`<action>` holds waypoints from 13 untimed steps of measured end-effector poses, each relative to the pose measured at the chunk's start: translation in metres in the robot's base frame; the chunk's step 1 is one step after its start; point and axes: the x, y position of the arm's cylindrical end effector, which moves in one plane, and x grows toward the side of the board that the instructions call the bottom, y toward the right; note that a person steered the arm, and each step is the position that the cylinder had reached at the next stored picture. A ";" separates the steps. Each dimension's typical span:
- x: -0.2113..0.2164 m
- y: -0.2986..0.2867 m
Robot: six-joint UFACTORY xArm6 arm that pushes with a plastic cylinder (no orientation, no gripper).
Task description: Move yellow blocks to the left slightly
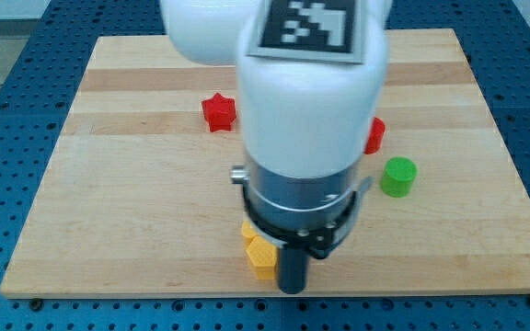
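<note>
My tip [292, 289] carries nothing and stands just right of the lower yellow hexagonal block [261, 258]. The other yellow block [247, 233], partly hidden, sits directly above this hexagonal block, touching it.

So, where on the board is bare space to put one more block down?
The view's left half is free, below and left of the red star. The bottom right corner, under the green cylinder, is free too. It is crowded at bottom centre: my tip touches the yellow blocks, and the arm hides the middle.
</note>
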 end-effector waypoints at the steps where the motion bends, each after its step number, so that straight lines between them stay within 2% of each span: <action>1: 0.000 -0.022; 3: 0.001 -0.025; 4: 0.001 -0.052; 6: 0.000 -0.062; 7: -0.007 -0.086; 9: -0.005 -0.173; 10: -0.006 -0.173; 13: -0.013 -0.116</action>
